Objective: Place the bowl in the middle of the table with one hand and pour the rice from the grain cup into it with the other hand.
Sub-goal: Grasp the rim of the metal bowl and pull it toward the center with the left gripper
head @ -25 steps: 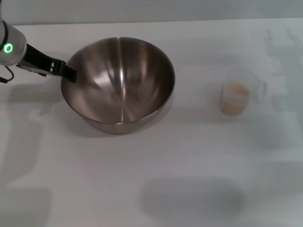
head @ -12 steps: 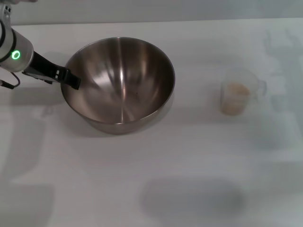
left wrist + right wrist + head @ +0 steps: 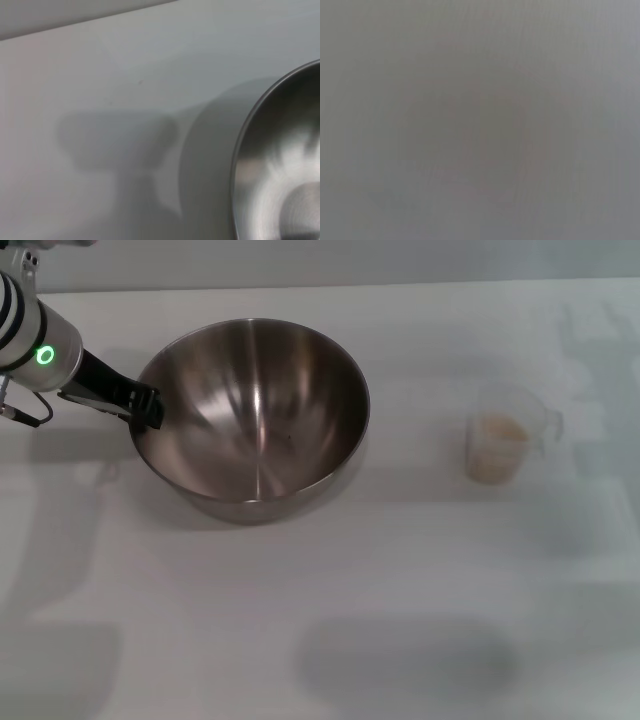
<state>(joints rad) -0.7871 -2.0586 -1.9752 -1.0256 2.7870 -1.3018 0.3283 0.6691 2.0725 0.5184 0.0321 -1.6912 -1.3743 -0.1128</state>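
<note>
left hand [image 3: 150, 408] at bowl [image 3: 255, 415] rim, 9 o'clock, can't tell if clamped; cup [image 3: 503, 443] with rice [image 3: 495, 430] at 3 o'clock on counter [image 3: 400, 580]

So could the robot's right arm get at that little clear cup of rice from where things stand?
Probably yes. The small clear plastic grain cup stands alone on the white table, on the robot's right side, well apart from the big steel bowl. Nothing blocks it, though the right arm itself is out of view.
</note>
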